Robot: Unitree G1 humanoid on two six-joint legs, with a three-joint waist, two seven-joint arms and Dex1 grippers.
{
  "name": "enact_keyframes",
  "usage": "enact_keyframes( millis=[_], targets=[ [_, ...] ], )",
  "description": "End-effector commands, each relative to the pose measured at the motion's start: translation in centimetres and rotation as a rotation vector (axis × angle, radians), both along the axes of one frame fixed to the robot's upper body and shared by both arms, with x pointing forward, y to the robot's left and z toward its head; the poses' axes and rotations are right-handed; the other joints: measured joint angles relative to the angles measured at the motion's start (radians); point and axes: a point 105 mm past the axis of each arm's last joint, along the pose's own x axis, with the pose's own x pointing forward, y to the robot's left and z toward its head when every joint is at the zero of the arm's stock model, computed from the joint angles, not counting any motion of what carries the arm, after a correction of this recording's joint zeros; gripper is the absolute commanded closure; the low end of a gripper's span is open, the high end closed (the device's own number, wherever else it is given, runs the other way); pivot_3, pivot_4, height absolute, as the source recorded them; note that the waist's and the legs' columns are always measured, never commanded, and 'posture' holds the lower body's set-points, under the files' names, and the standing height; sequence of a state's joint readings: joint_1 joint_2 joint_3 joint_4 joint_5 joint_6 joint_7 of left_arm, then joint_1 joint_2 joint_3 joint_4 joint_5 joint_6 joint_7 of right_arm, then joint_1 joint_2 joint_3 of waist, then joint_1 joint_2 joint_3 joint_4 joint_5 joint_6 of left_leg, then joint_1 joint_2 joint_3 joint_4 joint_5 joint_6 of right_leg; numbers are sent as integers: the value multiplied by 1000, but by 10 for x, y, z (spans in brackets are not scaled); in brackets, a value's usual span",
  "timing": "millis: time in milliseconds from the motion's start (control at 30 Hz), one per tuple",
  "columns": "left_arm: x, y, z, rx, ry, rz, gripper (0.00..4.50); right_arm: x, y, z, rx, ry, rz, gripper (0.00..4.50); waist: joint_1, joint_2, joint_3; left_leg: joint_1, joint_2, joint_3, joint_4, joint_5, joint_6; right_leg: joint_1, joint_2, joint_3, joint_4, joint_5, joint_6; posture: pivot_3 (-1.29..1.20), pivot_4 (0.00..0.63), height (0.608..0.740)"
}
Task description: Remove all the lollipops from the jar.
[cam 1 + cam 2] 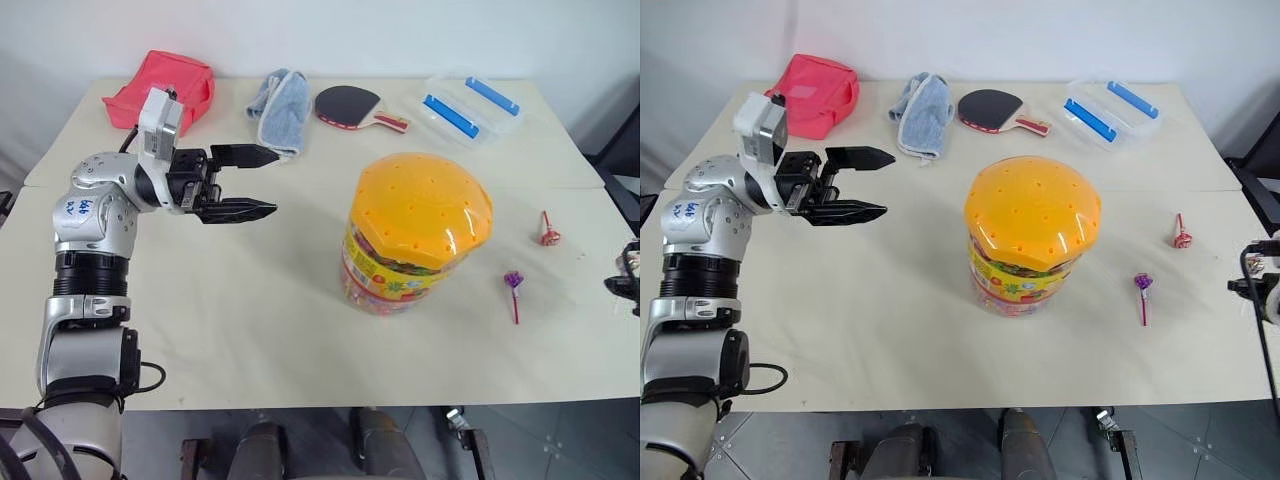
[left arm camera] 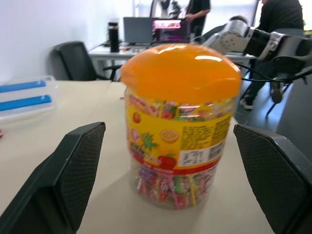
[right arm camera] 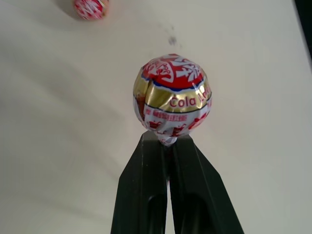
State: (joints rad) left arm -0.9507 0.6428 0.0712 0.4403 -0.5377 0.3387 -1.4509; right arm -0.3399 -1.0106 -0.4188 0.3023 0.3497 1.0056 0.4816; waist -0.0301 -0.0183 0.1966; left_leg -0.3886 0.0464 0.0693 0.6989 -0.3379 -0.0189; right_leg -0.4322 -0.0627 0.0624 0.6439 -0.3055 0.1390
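Your right end effector was clamped on the red-and-gold wrapped lollipop, low at the surface's right edge, presumably to set it beside the purple lollipop and red lollipop. Left of them stood the clear orange-lidded jar; your left end effector gaped empty toward it.
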Motion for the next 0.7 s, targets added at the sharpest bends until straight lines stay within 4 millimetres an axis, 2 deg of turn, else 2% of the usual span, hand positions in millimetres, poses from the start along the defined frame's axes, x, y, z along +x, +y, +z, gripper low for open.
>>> enact_keyframes(
  millis=[33, 100, 200, 467, 567, 700],
  targets=[
    [0, 6, 2, 29, 1, 65, 0, 0, -8, 0, -28, -5, -42, 4470, 0, 0, 0, 0, 0, 0, 0, 0, 0, 0, 0, 0, 0, 0, 0, 0, 150, 740],
    [2, 10, -3, 56, 31, 108, 0, -1, -7, -8, -19, 12, -47, 4470, 0, 0, 0, 0, 0, 0, 0, 0, 0, 0, 0, 0, 0, 0, 0, 0, 150, 740],
    [-2, 12, -6, 52, -3, 111, 0, -4, -7, -14, -19, 23, -59, 3780, 1, 0, 0, 0, 0, 0, 0, 0, 0, 0, 0, 0, 0, 0, 0, 0, 150, 740],
    [-3, 17, -9, 46, 19, 128, 0, -13, 8, -7, -39, -1, -1, 1065, 3, 0, 0, 0, 0, -1, 0, 0, 0, 1, 0, 0, 0, 0, 0, 0, 150, 740],
    [3, 23, -14, 73, 31, 190, 0, -21, 21, 11, -82, -71, 75, 30, 3, 0, 0, 0, 0, -1, 0, 0, 0, 1, 0, 0, 0, 0, 0, 0, 150, 740],
    [2, 27, -16, 54, 42, 180, 0, -31, 41, 40, -100, -217, 185, 7, 4, 0, 0, 0, 0, -1, 0, 0, 0, 2, 0, -1, -1, 0, 0, 0, 150, 740]
  ],
)
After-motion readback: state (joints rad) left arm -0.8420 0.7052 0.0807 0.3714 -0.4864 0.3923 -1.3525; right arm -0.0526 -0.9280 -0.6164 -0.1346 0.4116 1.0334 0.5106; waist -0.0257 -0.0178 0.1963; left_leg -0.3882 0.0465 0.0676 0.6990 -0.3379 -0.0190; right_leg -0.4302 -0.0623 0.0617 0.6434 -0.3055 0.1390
